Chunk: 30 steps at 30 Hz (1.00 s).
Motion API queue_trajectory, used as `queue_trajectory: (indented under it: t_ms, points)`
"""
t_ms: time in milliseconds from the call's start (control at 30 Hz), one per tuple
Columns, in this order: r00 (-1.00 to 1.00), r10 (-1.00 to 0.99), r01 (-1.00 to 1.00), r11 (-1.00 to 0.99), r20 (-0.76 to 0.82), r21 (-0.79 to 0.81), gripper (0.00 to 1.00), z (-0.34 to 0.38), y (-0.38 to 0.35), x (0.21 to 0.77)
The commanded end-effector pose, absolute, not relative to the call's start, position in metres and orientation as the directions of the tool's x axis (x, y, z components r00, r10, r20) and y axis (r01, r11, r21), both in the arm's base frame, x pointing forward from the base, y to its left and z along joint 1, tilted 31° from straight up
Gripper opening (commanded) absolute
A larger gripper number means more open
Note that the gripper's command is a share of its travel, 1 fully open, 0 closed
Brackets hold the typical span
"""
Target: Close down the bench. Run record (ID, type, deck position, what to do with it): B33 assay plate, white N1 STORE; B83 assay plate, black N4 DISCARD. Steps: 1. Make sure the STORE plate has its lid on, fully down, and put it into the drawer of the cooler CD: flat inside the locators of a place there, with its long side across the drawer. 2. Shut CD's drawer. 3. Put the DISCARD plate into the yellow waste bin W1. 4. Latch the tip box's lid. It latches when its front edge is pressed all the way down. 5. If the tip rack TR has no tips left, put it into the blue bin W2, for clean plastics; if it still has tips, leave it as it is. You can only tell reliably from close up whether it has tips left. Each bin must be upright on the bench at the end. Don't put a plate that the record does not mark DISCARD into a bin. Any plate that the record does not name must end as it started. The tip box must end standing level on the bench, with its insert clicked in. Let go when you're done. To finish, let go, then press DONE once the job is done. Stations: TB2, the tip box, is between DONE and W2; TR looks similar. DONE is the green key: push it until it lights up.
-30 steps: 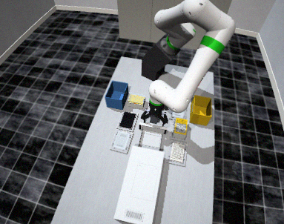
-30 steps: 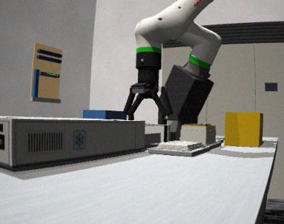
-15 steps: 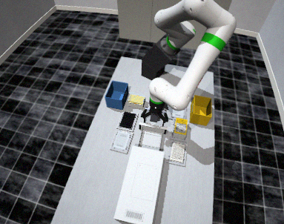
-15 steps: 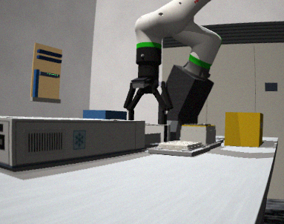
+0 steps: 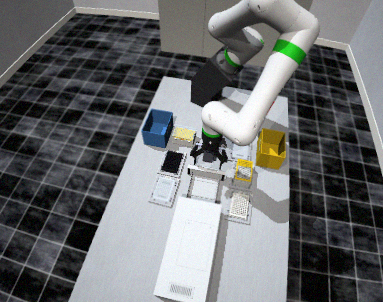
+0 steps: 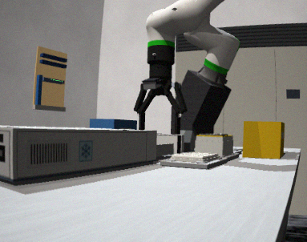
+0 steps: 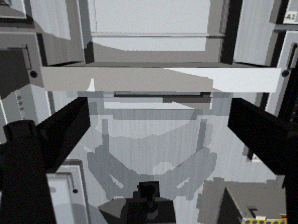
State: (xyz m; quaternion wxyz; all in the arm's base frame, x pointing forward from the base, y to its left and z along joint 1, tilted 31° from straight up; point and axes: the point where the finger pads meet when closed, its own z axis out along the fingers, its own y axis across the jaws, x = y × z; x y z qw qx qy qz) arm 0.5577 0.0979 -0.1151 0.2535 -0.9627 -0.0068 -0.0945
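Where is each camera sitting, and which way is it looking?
Top: high above the bench end, looking down on the cooler, blue bin, yellow bin; shows the white arm and the open gripper.
Exterior: low at bench level, looking along the bench; shows the arm's lower part and the gripper hanging open.
Wrist: on the arm's wrist, looking down at the drawer's front bar; shows both dark fingers.
Top and exterior share the yellow bin and cooler.
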Motion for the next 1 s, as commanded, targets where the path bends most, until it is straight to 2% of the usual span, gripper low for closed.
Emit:
queue_trajectory:
  t_ms: [0,967]
  points:
    - [0.982,-0.035,0.061,-0.872,0.187,-0.486,0.88,-0.113,0.096,0.558]
    - [0.982,-0.035,0.061,-0.872,0.187,-0.486,0.88,-0.082,0.079,0.551]
